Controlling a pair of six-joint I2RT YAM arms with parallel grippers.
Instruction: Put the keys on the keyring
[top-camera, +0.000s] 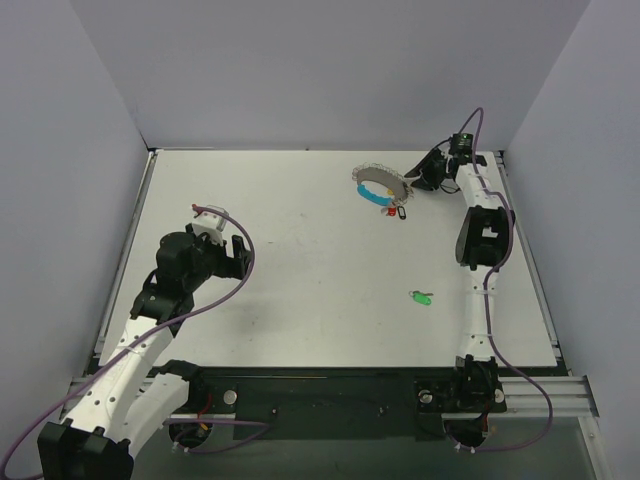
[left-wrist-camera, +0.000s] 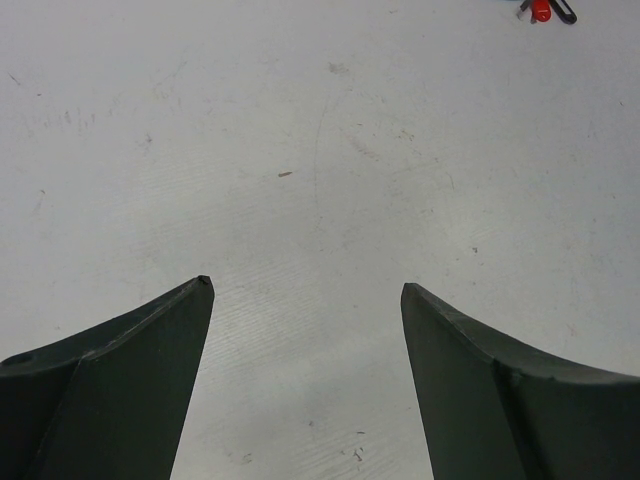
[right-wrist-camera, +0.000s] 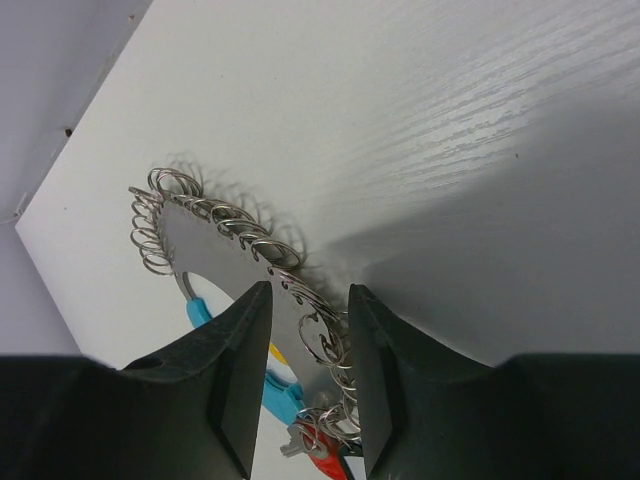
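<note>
Top external view shows the left end effector (top-camera: 238, 255) spread wide over bare tabletop (top-camera: 300, 300), holding nothing. Farther right, near the far edge, the keyring (top-camera: 382, 187) sits with the right end effector (top-camera: 413, 180) partly open at its coiled rim, while the green key (top-camera: 420, 297) lies alone, well apart from both. The step appears to be steadying the ring; next, someone must fetch that tiny key, which calls for a fine pinch.
</note>
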